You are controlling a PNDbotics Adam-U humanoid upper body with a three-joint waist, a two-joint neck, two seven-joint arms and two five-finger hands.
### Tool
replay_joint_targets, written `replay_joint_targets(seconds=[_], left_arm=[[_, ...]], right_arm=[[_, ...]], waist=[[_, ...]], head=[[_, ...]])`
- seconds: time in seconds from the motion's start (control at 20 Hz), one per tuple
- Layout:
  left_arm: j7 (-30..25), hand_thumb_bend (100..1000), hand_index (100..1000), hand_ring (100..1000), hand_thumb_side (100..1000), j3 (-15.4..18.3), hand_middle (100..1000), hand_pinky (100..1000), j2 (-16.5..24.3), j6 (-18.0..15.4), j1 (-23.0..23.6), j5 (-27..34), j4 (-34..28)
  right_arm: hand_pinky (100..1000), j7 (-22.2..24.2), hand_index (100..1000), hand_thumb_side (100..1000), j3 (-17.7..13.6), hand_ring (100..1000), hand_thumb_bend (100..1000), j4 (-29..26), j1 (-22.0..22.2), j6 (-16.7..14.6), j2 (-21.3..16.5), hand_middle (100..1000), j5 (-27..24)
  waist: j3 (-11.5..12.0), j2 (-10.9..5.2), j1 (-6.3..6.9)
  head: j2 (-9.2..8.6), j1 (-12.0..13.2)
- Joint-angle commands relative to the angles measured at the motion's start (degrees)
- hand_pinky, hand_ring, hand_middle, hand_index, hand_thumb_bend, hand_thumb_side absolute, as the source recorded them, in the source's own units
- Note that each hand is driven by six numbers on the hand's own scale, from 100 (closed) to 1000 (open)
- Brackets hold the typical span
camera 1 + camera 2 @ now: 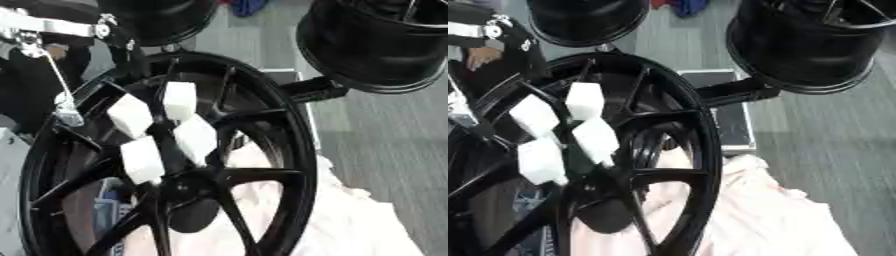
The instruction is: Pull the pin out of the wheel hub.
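The light around me is even and fairly bright, with no hard shadows on the grey floor (385, 150). Everything looks soft and slightly blurred, and the black wheel (289, 150) swallows detail, while the white cubes nearly wash out.

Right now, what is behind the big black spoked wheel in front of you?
Through the spokes of the black spoked wheel a pale pink cloth shows, and something blue at lower left. The white cubes and the hub cover the rest; no pin shows.
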Motion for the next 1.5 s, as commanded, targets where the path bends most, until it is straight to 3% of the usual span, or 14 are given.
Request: replay_joint_targets(seconds=[0.05, 0.3, 0.8, 1.5], left_arm=[[2.1, 789, 734, 604, 100, -0.3, 624, 703, 1.8, 1.8, -0.4, -1.4, -1.0], [3.9, 778, 737, 605, 100, -1.5, 620, 693, 1.2, 3.5, -0.3, -3.9, -0.8], [3.8, 760, 747, 600, 100, -2.5, 618, 685, 0.6, 2.8, -0.2, -5.6, -0.9], [1.8, 685, 666, 495, 100, -3.6, 520, 607, -0.1, 3.4, 0.0, -5.6, -0.2]], right_arm=[[656, -0.2, 674, 470, -0.7, 690, 100, -0.7, -0.3, 0.0, -0.7, 650, 0.0], [656, -0.2, 673, 470, -0.7, 690, 100, -0.7, -0.3, -0.1, -0.6, 650, -0.1], [655, -0.5, 673, 470, -0.8, 689, 100, -0.7, -0.5, -0.2, -0.5, 650, -0.1], [654, -0.9, 672, 470, -0.9, 687, 100, -0.7, -0.6, -0.2, -0.3, 648, -0.2]], waist=[[-0.1, -1.0, -0.01], [-0.3, -0.98, -0.05], [-0.3, -0.85, -0.05], [-0.4, -0.89, -0.15]], head=[[0.07, -0.1], [-0.39, -0.1], [-1.21, -0.3], [-1.26, 0.4]])
